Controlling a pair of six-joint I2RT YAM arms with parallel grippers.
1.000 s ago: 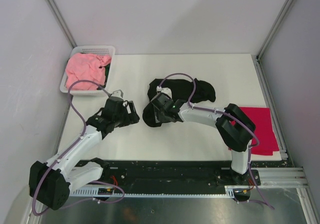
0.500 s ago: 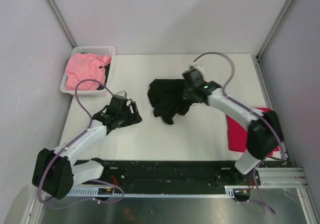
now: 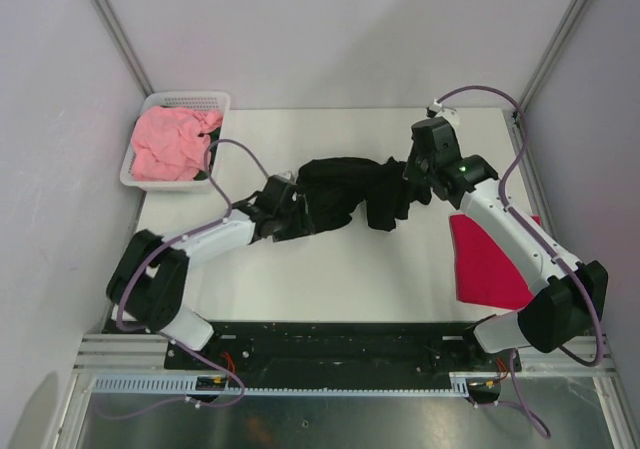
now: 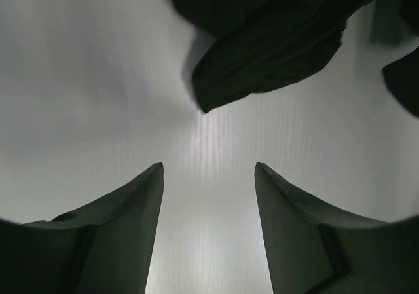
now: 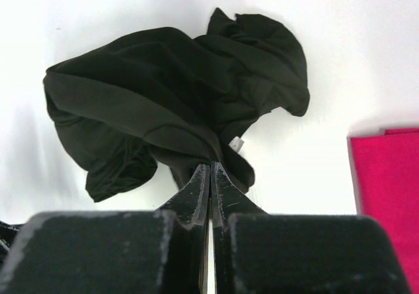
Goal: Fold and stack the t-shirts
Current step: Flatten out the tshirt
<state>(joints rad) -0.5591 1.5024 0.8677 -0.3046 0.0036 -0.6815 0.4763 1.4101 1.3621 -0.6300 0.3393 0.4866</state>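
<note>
I read the right claw (image 5: 210, 166) as closed all the way, its two fingers pressed together on a fold of the black t-shirt (image 5: 177, 110). In the right wrist view the cloth bunches up in crumpled folds just past the fingertips. A small white tag shows next to the pinch.

From the top camera I place everything off the white mesh basket (image 3: 190, 99). The basket sits in the far left corner of the table (image 3: 300, 279). The salmon pink t-shirt (image 3: 170, 144) is heaped inside it. The black t-shirt (image 3: 345, 194) lies out on the table to the right of the basket and a little nearer the arm bases. It is stretched into a rumpled band. The right claw (image 3: 410, 181) holds the end farthest from the basket. The left claw (image 3: 288, 212) is at the end nearest the basket.

The left claw (image 4: 208, 169) stands partly open and holds nothing. Bare table shows between its fingers, and a dark lobe of the black t-shirt (image 4: 268, 52) lies just beyond the tips. From above it is dark metal on dark cloth, so I cannot say for certain whether it touches the shirt.

The crimson red t-shirt (image 3: 490, 259) lies flat well apart from the basket, on the opposite side of the table. Its edge shows in the right wrist view (image 5: 386, 176) too.
</note>
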